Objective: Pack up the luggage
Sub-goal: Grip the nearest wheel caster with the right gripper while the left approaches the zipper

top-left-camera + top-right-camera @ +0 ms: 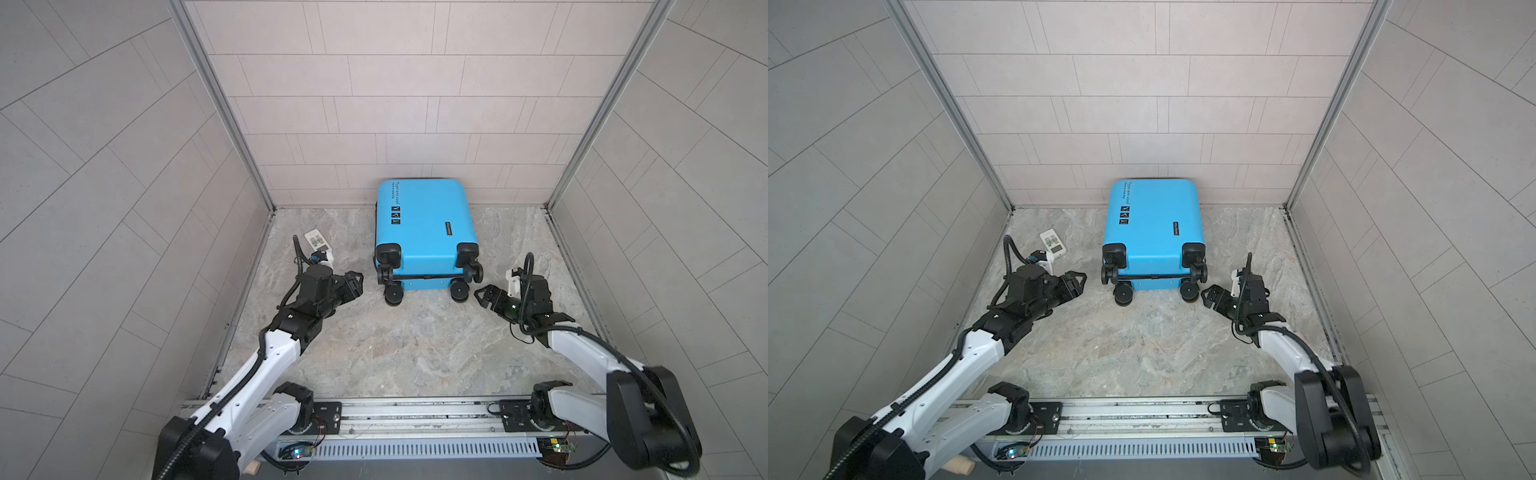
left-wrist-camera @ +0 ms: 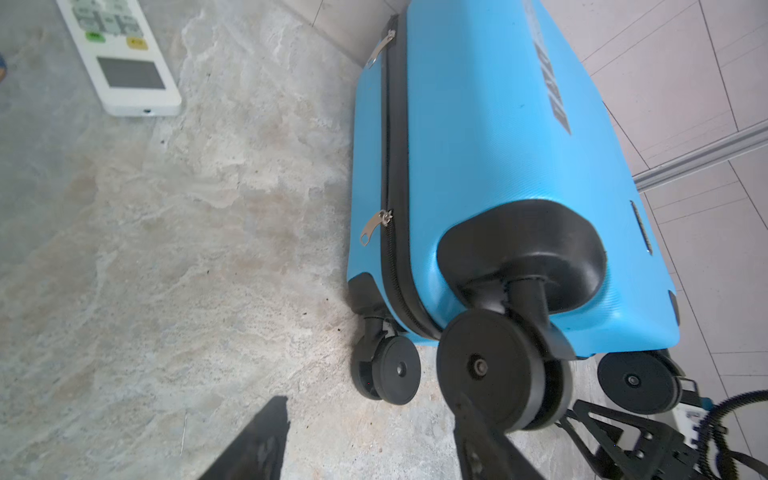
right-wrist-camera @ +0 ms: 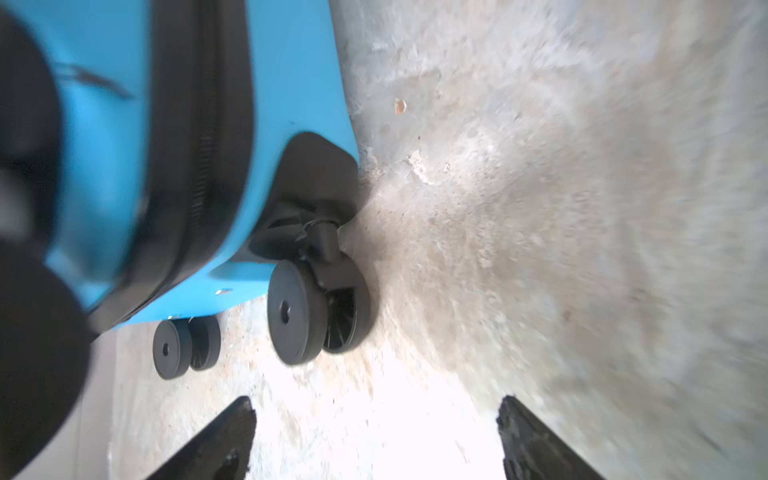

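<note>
Left wrist view shows the luggage (image 2: 519, 166) lying flat, its zipper (image 2: 397, 187) shut along the visible side (two metal pulls hang from it). A white remote (image 2: 120, 62) lies well apart from it on the table (image 2: 187, 249). In both top views the luggage (image 1: 424, 224) (image 1: 1154, 228) rests at the back middle, with its far end against the wall (image 1: 415, 124) and its wheels (image 1: 394, 294) toward the arms. The left gripper (image 1: 356, 283) hovers near the left wheels, fingers (image 2: 262, 440) apart with nothing between them. The right gripper (image 1: 480, 296) sits just beside the right wheels, its fingers (image 3: 224, 436) also spread wide over bare table, holding nothing.
</note>
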Tool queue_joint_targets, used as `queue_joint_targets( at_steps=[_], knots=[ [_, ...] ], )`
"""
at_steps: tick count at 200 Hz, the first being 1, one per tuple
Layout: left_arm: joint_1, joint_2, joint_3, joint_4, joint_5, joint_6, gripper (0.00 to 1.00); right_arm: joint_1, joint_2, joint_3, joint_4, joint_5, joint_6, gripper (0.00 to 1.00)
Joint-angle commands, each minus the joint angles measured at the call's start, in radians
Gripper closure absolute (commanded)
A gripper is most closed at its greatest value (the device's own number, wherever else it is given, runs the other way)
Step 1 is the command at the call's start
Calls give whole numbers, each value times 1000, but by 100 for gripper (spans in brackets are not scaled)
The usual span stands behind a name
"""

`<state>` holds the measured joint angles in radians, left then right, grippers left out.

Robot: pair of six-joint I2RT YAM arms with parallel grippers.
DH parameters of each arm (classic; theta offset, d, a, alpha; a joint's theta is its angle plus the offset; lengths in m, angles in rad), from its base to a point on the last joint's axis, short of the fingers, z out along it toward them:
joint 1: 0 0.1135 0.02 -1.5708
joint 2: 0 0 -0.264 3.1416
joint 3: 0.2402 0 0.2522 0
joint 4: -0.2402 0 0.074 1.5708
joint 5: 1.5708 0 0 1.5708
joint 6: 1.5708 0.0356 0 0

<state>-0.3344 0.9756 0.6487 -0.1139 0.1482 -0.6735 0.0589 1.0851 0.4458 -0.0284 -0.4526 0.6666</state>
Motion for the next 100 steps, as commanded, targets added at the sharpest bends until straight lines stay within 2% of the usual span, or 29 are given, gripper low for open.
queue_joint_targets(
  at_steps=[1, 31, 48, 77, 100],
  knots=[
    [4, 42, 100, 36, -13, 86, 27, 4, -123, 59, -268, 66, -117, 3],
    [43, 133, 204, 60, 29, 90, 25, 42, -210, 134, -343, 32, -167, 0],
    [54, 194, 261, 55, 49, 107, 25, 98, -213, 199, -383, 66, -191, 0],
    [72, 267, 293, 91, 88, 124, 25, 187, -137, 320, -458, 169, -231, 0],
    [118, 313, 287, 143, 123, 118, 25, 229, -25, 411, -494, 203, -250, 0]
  ],
)
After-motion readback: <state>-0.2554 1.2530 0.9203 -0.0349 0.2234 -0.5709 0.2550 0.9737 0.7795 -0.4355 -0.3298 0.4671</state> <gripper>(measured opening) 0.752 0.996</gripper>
